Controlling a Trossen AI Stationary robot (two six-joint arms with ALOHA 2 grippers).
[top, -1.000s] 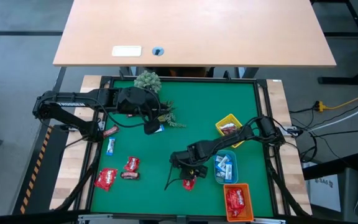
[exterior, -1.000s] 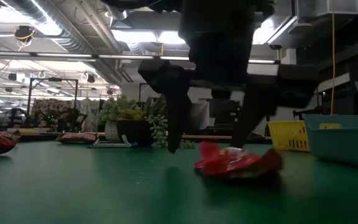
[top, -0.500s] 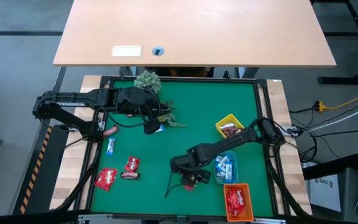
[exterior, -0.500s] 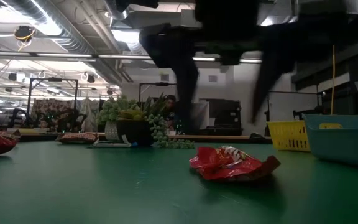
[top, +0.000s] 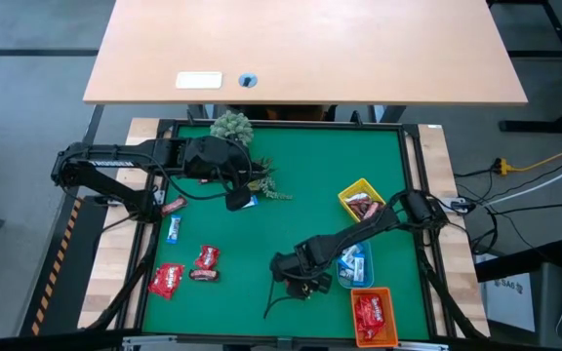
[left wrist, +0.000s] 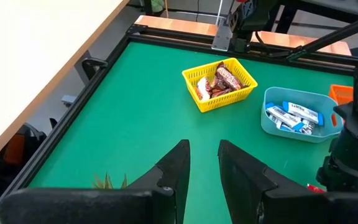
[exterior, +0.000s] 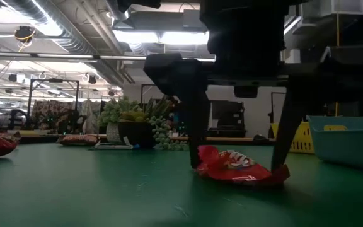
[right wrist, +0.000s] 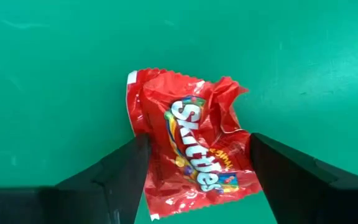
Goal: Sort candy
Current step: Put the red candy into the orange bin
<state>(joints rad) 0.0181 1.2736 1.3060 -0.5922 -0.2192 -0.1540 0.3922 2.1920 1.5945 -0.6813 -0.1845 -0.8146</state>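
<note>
The right gripper (exterior: 241,165) stands over a red packet (right wrist: 188,146), its two fingers spread wide and planted either side of it, tips down at the green mat (top: 301,175) and nothing pinched yet. From where I stand the packet lies flat and crumpled on the mat, near the front edge and just to the left of the blue tray (top: 342,276) and the orange tray (top: 386,298).

It looks light and soft, a thin shiny foil pouch with loose sweets shifting inside, so it will crush, not resist, and the slick wrapper may slide out of a shallow pinch. I'd say the best hold is across its puffed middle, where the fingers now straddle it, closing until the foil bunches; the frilled ends would likely just fold away.

Further out, the orange tray already has red packets in it, the blue tray has blue-and-white wrappers (left wrist: 293,116), and the yellow tray (left wrist: 219,83) has dark bars. More candy waits on the left side of the mat: two red packets (top: 167,281), a dark bar (top: 203,275) and a blue-and-white one (top: 174,229).

The left gripper (left wrist: 202,167) hangs by the small plants (top: 232,127) at the back, fingers narrowly parted and, as far as I can make out, holding nothing.
</note>
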